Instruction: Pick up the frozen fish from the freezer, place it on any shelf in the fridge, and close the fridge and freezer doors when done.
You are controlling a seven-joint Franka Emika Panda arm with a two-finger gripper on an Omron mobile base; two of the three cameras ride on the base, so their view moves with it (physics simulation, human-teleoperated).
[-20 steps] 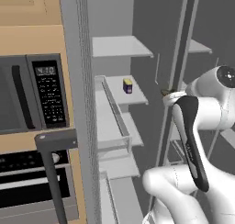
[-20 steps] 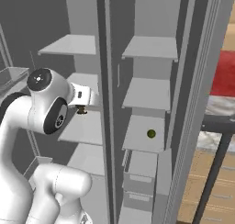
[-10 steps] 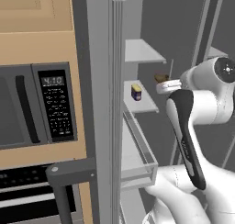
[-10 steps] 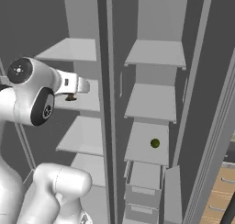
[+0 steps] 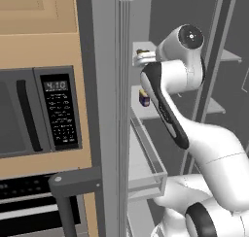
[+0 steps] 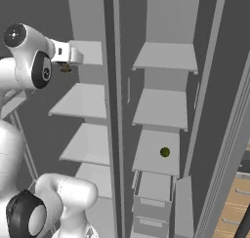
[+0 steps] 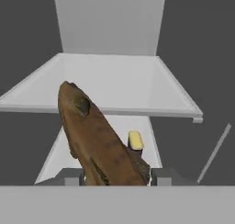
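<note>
The frozen fish (image 7: 98,142) is pinched between the fingers of the gripper (image 7: 117,175), its brown body rising from them at a slant with the head uppermost in the hand view. Beyond its head lies the uppermost shelf (image 7: 114,87) of the fridge (image 6: 85,61), pale and flat, and the fish is raised near the front edge of it, not touching. On the board below stands the yellow-and-blue can (image 7: 135,140), seen just past the fish. In the right base view the gripper (image 6: 66,68) is held out in front of that top shelf (image 6: 88,51). To the right, in the freezer (image 6: 163,100), a small green ball (image 6: 165,152) rests on a shelf. The left base view shows the can (image 5: 144,97) beside the arm, and a microwave (image 5: 34,112) set in wooden cabinetry.
</note>
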